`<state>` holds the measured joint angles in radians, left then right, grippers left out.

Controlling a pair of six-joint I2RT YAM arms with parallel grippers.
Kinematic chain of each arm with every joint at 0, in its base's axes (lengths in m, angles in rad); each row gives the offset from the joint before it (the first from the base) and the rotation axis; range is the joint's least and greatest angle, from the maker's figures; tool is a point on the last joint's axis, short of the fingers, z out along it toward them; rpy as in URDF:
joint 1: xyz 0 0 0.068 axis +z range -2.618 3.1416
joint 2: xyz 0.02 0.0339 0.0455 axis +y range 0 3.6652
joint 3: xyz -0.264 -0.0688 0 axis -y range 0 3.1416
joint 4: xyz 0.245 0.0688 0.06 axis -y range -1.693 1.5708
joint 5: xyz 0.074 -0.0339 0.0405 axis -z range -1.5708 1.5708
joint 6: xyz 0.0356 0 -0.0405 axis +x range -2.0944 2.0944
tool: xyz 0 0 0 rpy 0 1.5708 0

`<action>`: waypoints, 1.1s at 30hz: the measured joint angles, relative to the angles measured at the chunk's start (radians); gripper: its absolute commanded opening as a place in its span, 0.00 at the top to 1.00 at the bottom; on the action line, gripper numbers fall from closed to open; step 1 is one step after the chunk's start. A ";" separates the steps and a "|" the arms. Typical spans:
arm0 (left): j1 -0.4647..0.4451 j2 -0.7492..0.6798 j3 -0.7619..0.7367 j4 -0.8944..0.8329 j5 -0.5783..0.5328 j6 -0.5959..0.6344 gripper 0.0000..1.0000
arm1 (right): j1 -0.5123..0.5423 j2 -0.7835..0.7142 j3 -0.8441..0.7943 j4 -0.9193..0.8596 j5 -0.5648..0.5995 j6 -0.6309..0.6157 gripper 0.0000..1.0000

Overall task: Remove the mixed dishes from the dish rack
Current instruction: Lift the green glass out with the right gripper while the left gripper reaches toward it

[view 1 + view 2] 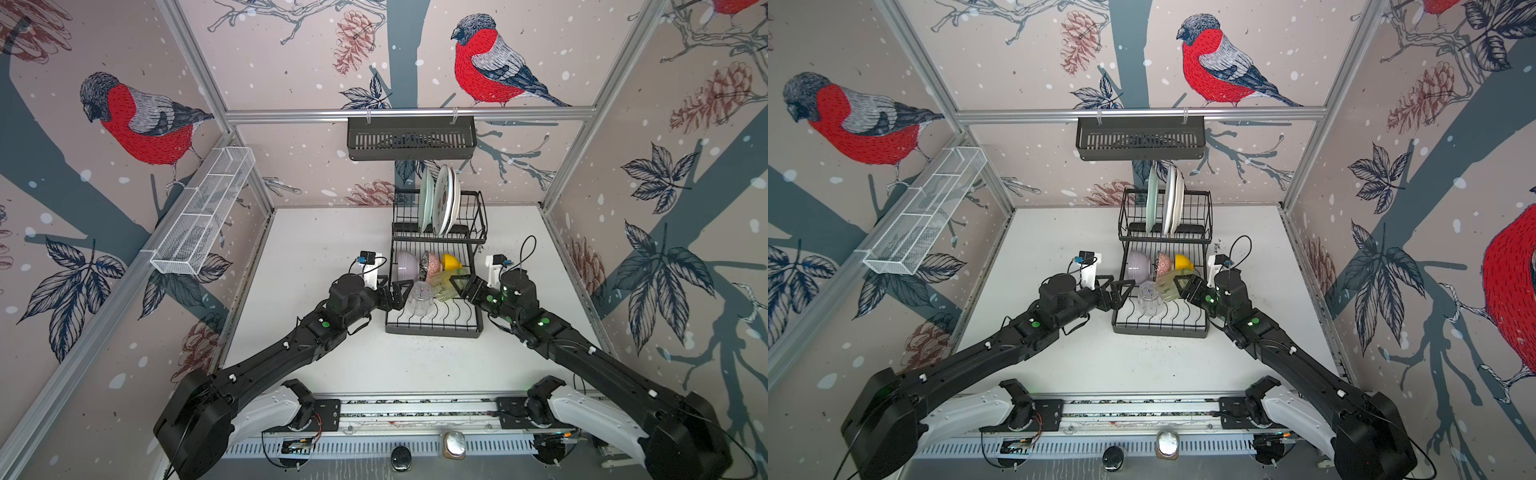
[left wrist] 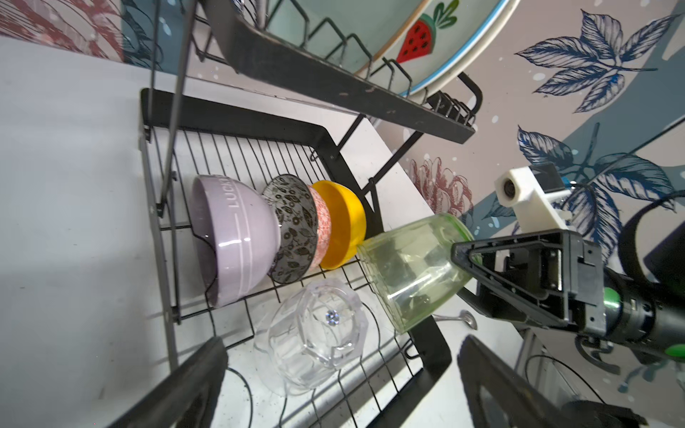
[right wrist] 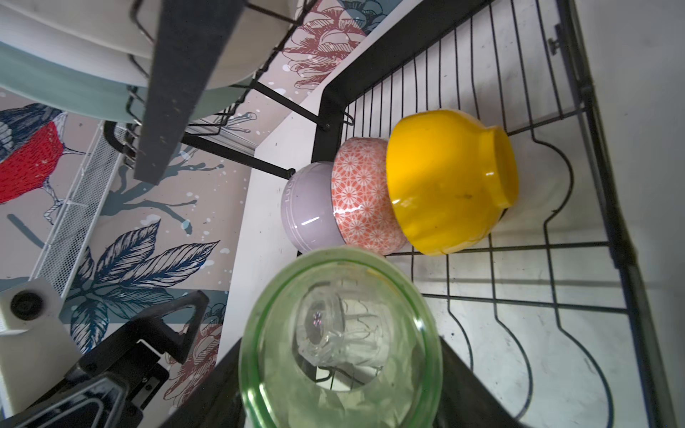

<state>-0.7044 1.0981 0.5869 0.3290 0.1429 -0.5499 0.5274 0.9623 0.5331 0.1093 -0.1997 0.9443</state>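
Note:
The black wire dish rack (image 1: 434, 330) stands mid-table. Its raised tier holds a pale green plate (image 1: 425, 199), a patterned plate (image 1: 441, 199) and a white plate (image 1: 456, 197). Lilac (image 2: 237, 237), pink-patterned (image 3: 363, 196) and yellow (image 3: 444, 181) bowls lean in a row on the lower tier. My right gripper (image 1: 459, 284) is shut on the green glass (image 2: 411, 266), which is tilted over the tier's right edge. The clear glass (image 2: 311, 337) stands upside down on the wires. My left gripper (image 2: 339, 352) is open, its fingertips just short of that glass on either side.
A metal spoon (image 2: 459, 318) lies on the white table beside the rack's right side. A dark slatted basket (image 1: 411, 139) hangs on the back rail above the plates. A white mesh trough (image 1: 203, 212) runs along the left wall.

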 measured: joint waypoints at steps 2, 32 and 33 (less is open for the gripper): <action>-0.006 0.018 0.011 0.011 0.027 -0.008 0.03 | 0.000 -0.005 0.001 0.021 -0.012 0.016 0.42; -0.039 0.289 0.082 0.315 0.278 -0.185 0.44 | -0.004 0.023 -0.085 0.311 -0.139 0.132 0.43; -0.039 0.296 0.083 0.326 0.283 -0.188 0.46 | -0.004 0.025 -0.091 0.326 -0.145 0.140 0.43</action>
<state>-0.7437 1.3941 0.6701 0.6552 0.4263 -0.7376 0.5232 0.9871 0.4419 0.4351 -0.3447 1.0843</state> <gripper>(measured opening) 0.569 0.698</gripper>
